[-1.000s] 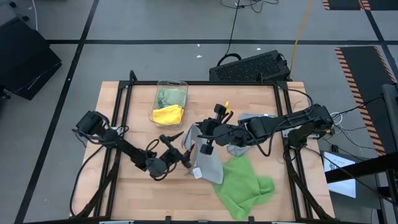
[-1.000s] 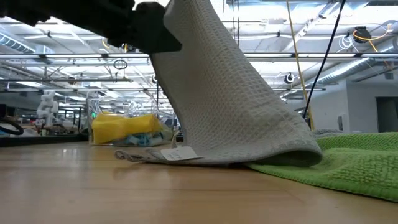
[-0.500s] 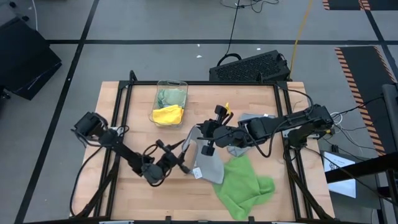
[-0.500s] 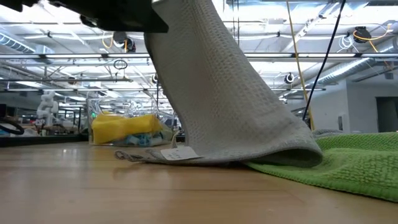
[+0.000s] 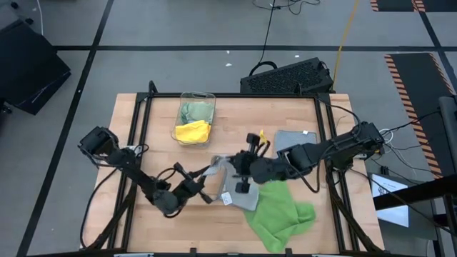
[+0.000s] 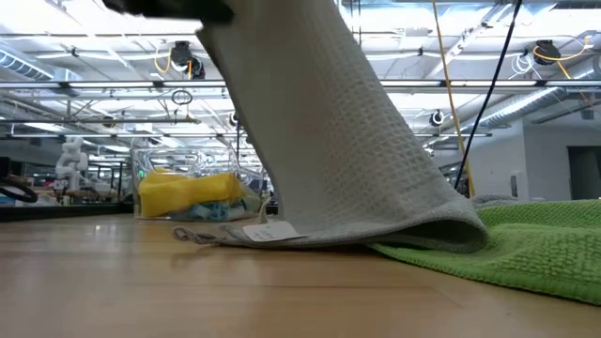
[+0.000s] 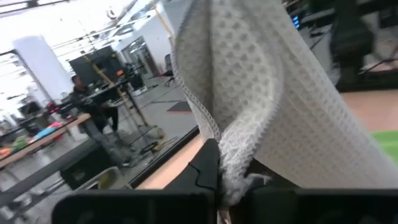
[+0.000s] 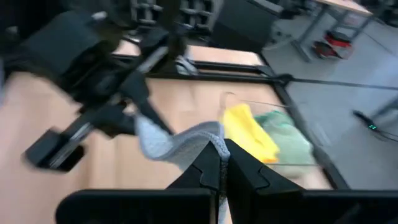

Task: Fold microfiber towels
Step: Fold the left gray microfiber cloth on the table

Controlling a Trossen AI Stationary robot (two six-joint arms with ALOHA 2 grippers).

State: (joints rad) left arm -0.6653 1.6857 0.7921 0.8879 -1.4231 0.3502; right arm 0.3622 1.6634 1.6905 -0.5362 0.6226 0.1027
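A grey waffle towel (image 5: 232,182) hangs between my two grippers. Its lower part with the white tag (image 6: 268,232) lies on the table, overlapping a bright green towel (image 5: 282,210). My left gripper (image 5: 206,180) is shut on its left upper edge. My right gripper (image 5: 239,170) is shut on the upper edge farther right. A second grey towel (image 5: 296,140) lies flat at the far right. A yellow towel (image 5: 193,131) and a pale green towel (image 5: 194,111) sit in the clear bin (image 5: 208,96). My left gripper pinches the grey towel's bunched stitched edge (image 7: 231,163) between its two fingers, coming level from the table's left. The cloth rises from the fingers and drapes away toward the other gripper. My right gripper pinches the towel's upper edge (image 8: 198,138) between its shut fingers, slanting down from the right. From there the cloth runs in a slack band toward my left gripper (image 8: 134,121); the rest hangs down onto the table.
The clear bin stands at the far left of the table. A black keyboard-like case (image 5: 289,77) lies beyond the far edge. Bare wood (image 5: 153,121) shows on the table's left side and along the near left.
My left gripper has shut on the grey towel's left edge and drawn back toward the table's near left. My right gripper has carried its part of the edge toward the near edge, uncovering the flat grey towel at the far right. The towel's tagged lower part stays on the table.
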